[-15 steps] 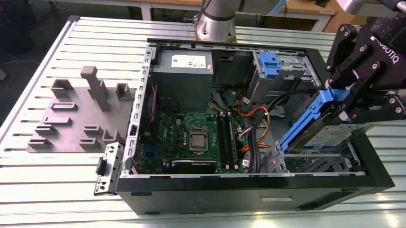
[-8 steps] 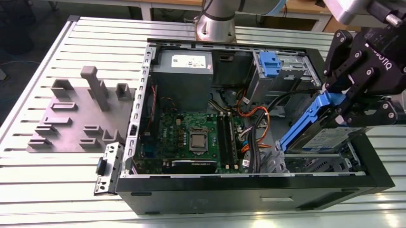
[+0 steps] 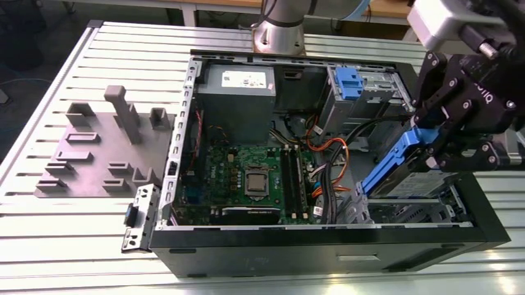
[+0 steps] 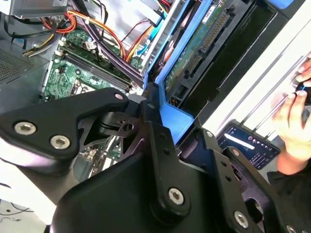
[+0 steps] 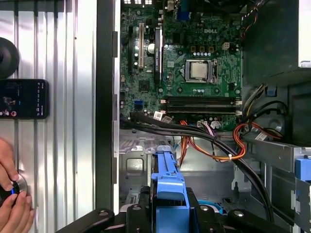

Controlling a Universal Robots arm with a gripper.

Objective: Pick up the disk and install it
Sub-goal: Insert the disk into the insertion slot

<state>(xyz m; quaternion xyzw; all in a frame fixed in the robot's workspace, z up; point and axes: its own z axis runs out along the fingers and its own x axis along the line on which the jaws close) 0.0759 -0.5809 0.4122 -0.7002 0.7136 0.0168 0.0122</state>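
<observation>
The disk (image 3: 421,183), a silver drive with blue side rails, hangs tilted over the drive bay (image 3: 410,212) at the front corner of the open computer case (image 3: 328,236), on the exterior view's right. My gripper (image 3: 434,161) is shut on it from above, its black fingers clamping the blue rail. In the second wrist view the fingers (image 4: 156,127) pinch the blue rail of the disk (image 4: 194,48), whose green circuit-board underside and connector show. In the first wrist view the disk's blue rail (image 5: 167,182) rises from the gripper (image 5: 167,213) above the metal bay floor.
Inside the case lie the motherboard (image 3: 254,178), orange and black cables (image 3: 328,153), a grey metal box (image 3: 238,92) and a blue clip (image 3: 348,83) in the upper bay. A grey fixture (image 3: 98,147) stands on the slatted table. A person's hand (image 5: 12,204) and a phone (image 5: 22,99) are beside the case.
</observation>
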